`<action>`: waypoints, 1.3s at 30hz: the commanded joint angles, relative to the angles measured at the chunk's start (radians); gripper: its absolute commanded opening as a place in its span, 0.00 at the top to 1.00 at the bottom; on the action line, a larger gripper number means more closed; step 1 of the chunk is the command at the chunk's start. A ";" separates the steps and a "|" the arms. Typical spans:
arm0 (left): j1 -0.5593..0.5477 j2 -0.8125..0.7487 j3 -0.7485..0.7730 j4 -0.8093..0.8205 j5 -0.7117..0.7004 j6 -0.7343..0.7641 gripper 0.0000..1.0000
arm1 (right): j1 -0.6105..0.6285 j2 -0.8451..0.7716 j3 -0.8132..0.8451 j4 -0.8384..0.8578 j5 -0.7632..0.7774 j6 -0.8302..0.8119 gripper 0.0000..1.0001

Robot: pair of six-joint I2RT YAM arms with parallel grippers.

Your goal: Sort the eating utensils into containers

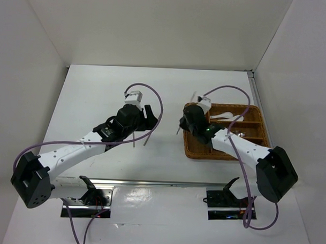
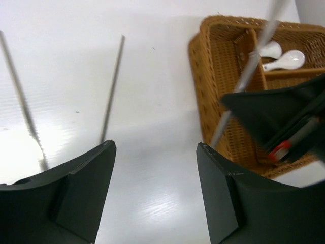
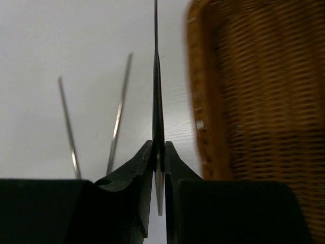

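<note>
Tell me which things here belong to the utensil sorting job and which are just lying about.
Job:
- wicker tray
- white spoons in it
- chopstick pinched by the right gripper
- two chopsticks on the table

Just there:
- purple cables
- metal rail along the near edge

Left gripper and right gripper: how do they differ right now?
The left gripper stands open and empty; the right gripper is shut on a metal chopstick. The left gripper hangs over bare table near two loose chopsticks; the right gripper is at the wicker tray's edge. Both are black.
</note>
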 commanded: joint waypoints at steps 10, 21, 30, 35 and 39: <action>0.044 -0.067 -0.020 -0.026 -0.075 0.048 0.20 | -0.389 -0.396 -0.187 -0.474 0.240 0.612 1.00; 0.054 0.019 0.016 -0.037 -0.051 0.075 0.19 | -0.398 -0.406 -0.228 -0.802 0.323 1.058 1.00; 0.072 0.028 0.005 -0.046 -0.060 0.075 0.19 | -0.398 -0.447 -0.283 -0.840 0.343 1.117 0.95; 0.072 0.062 -0.004 -0.046 -0.038 0.085 0.19 | -0.398 -0.447 -0.283 -0.866 0.363 1.140 0.92; 0.072 0.102 0.005 -0.046 -0.015 0.094 0.19 | -0.398 -0.447 -0.283 -0.868 0.363 1.141 0.84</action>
